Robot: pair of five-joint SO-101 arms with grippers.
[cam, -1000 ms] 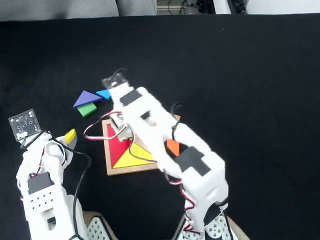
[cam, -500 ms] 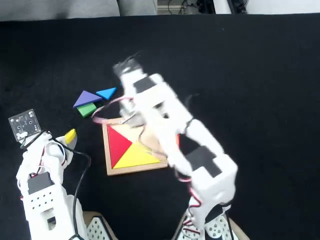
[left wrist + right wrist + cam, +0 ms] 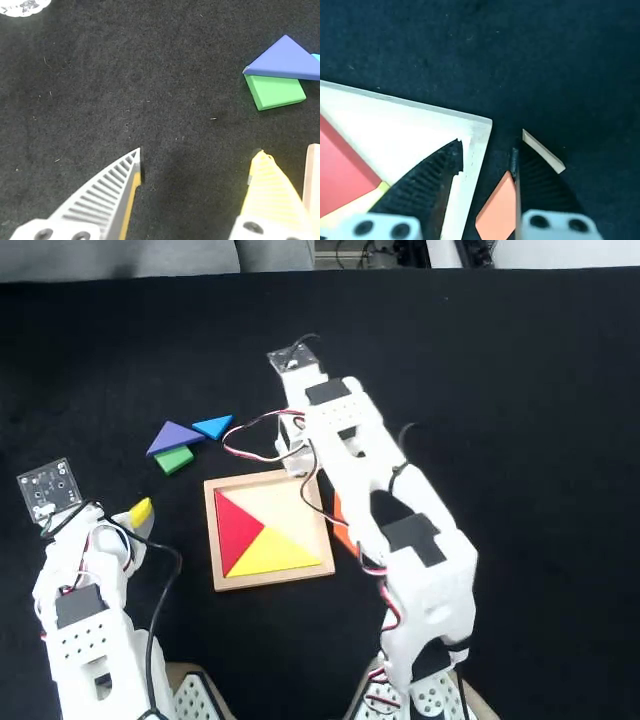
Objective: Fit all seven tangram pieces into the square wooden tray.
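The square wooden tray (image 3: 318, 540) lies at the table's middle and holds a red triangle (image 3: 235, 525) and a yellow triangle (image 3: 270, 552). Beyond its far left corner lie a purple triangle (image 3: 172, 436), a blue triangle (image 3: 212, 426) and a green square (image 3: 174, 459). An orange piece (image 3: 345, 530) peeks out beside the tray's right edge, under the right arm (image 3: 340, 440). My right gripper (image 3: 485, 152) stands open over the tray's corner (image 3: 480, 125), with the orange piece (image 3: 497, 210) and a pale piece (image 3: 542, 150) beside it. My left gripper (image 3: 195, 157) is open over bare cloth, short of the purple triangle (image 3: 282, 60) and green square (image 3: 275, 91).
Black cloth covers the table, with wide free room to the right and at the back. The left arm's base (image 3: 85, 640) stands at the front left, left of the tray. A thin strip of the tray's edge (image 3: 312, 170) shows beside the left gripper's yellow finger (image 3: 267, 195).
The right arm has swung from over the tray's far left side toward the right and back, uncovering the tray. The left arm has kept still.
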